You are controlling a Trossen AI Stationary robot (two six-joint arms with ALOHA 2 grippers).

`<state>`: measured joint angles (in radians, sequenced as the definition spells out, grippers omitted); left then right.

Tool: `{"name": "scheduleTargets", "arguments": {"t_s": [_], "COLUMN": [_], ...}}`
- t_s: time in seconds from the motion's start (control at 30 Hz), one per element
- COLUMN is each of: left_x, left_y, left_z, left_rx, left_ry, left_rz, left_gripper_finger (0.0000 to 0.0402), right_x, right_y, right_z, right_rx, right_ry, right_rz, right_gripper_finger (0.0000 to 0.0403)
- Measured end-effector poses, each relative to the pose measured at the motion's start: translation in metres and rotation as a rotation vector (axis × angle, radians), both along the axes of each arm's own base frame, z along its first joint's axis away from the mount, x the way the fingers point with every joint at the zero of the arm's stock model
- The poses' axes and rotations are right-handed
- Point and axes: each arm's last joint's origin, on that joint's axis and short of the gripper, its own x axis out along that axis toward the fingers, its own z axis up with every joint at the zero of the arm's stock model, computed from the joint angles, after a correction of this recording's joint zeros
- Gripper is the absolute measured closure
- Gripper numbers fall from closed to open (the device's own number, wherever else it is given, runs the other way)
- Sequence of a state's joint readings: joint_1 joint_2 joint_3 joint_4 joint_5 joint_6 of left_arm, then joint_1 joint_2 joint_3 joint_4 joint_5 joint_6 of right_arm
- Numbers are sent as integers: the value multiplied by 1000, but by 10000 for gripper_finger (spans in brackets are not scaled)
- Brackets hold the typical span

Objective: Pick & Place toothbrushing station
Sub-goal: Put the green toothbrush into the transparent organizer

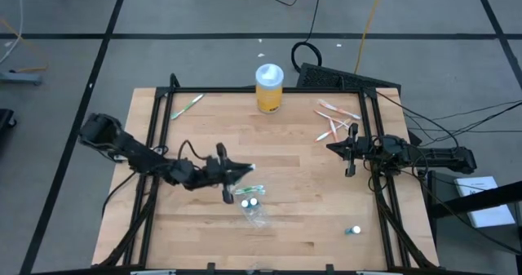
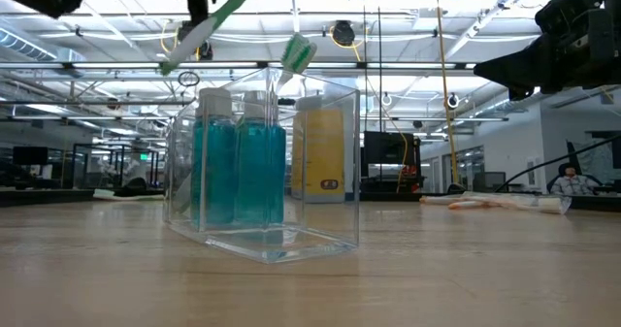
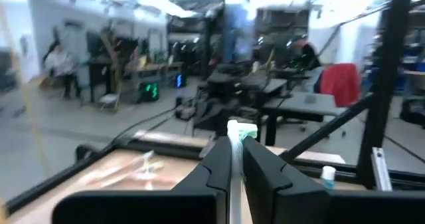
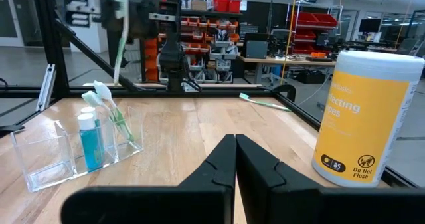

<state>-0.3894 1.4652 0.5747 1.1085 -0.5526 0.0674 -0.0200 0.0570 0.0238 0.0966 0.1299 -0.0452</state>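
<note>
step: placing a brush | left end effector (image 1: 238, 171) clamped on a green-white toothbrush (image 3: 238, 132), above the toothbrushing station (image 1: 254, 206) at mid-tabletop (image 1: 294, 226) | right end effector (image 1: 347, 150) closed, empty, parked right | next: likely lower brush into an open compartment
</note>
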Motion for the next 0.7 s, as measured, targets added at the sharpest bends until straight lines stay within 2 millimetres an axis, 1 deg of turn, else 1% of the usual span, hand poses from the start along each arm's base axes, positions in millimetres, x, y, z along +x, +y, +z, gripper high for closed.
{"name": "scheduleTargets", "arguments": {"t_s": [0.13, 0.27, 0.4, 0.57, 0.7], "left_x": [9, 18, 20, 24, 25], "left_y": [-6, -7, -9, -11, -12], "left_z": [-15, -32, -41, -52, -58], "left_rx": [72, 121, 185, 233, 257], "left_ry": [-26, -56, -103, -75, -60], "left_rz": [-35, -68, -72, -89, -118], "left_gripper_finger": [384, 380, 376, 380, 374], "right_x": [0, 0, 0, 0, 0], "right_y": [0, 0, 0, 0, 0], "right_z": [0, 0, 0, 0, 0], "right_rx": [0, 0, 0, 0, 0], "right_ry": [0, 0, 0, 0, 0], "right_rz": [0, 0, 0, 0, 0], "right_gripper_finger": [399, 399, 399, 399, 399]}}
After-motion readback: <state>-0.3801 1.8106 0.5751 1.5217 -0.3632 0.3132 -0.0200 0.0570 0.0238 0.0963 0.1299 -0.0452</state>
